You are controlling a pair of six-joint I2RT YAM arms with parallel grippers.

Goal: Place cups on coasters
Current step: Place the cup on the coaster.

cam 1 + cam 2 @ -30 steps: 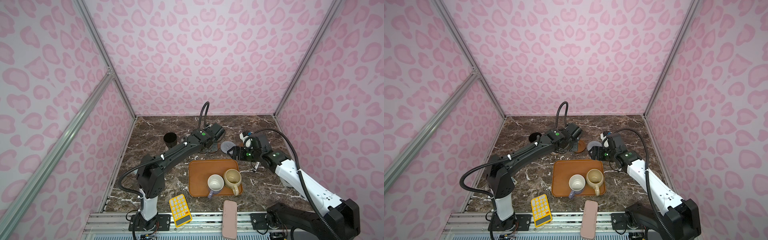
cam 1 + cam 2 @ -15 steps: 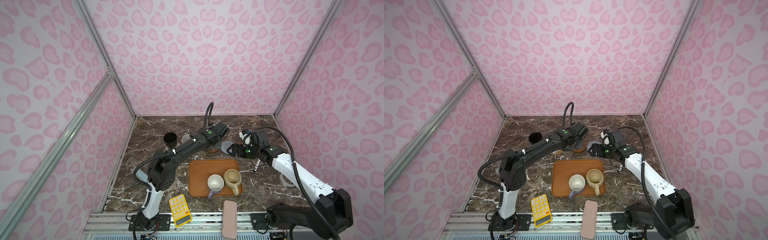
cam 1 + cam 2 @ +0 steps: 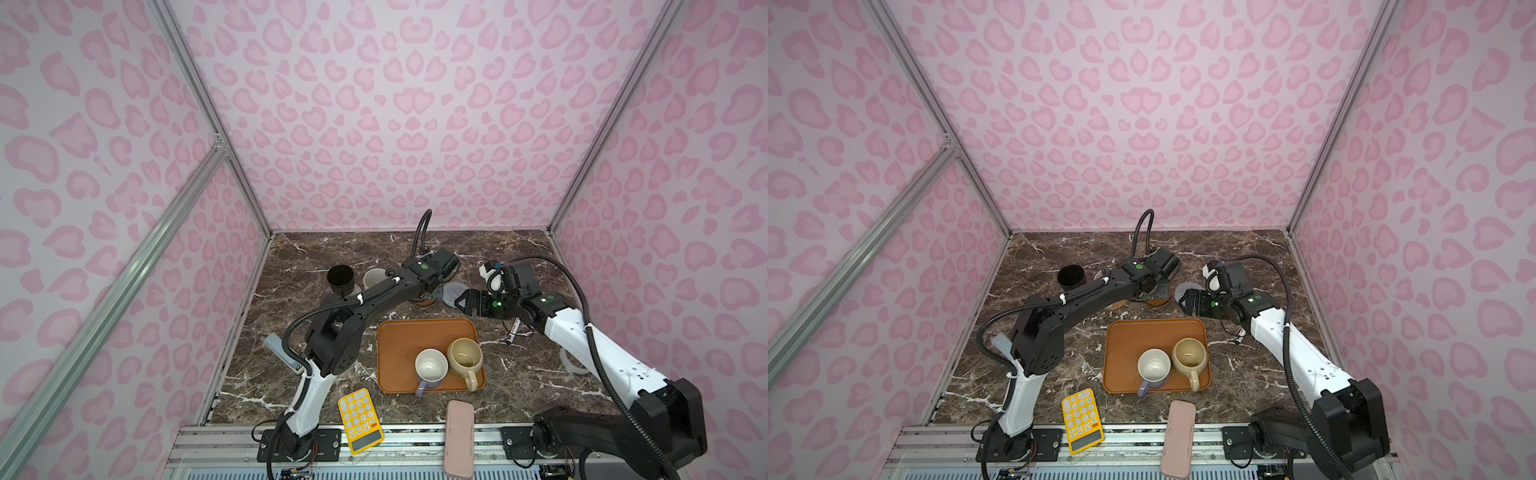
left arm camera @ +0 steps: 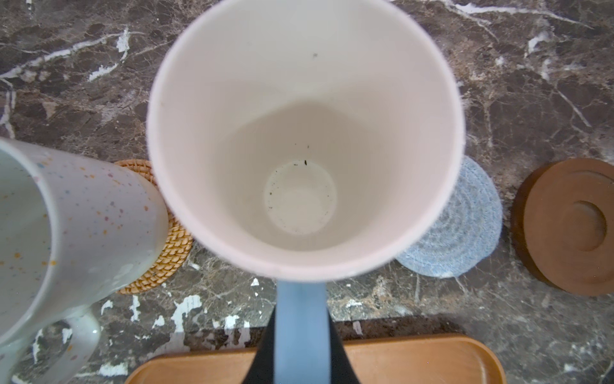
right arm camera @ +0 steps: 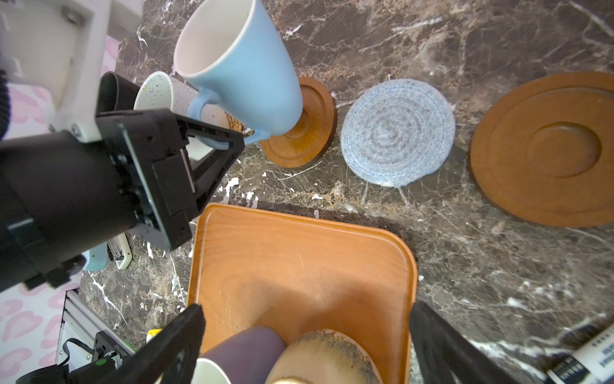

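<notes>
Blue mug (image 5: 239, 66) tipped onto a wooden coaster (image 5: 309, 133)

My left gripper (image 5: 212, 144) was clamped on the mug's handle. The mug's long axis leaned away from that pincer, and its base edge seemed to touch the coaster's centre dip. My right gripper (image 3: 464, 302) hung with jaws wide apart at the tray's (image 3: 415, 336) far edge, nearer the lavender mug (image 3: 431, 368) and beige mug (image 3: 465, 355). Dark marble table (image 3: 353, 253), pink patterned walls (image 3: 415, 124)

Left pincer (image 5: 229, 142) holds tilted blue mug (image 5: 242, 69) at wooden coaster (image 5: 315, 129).
</notes>
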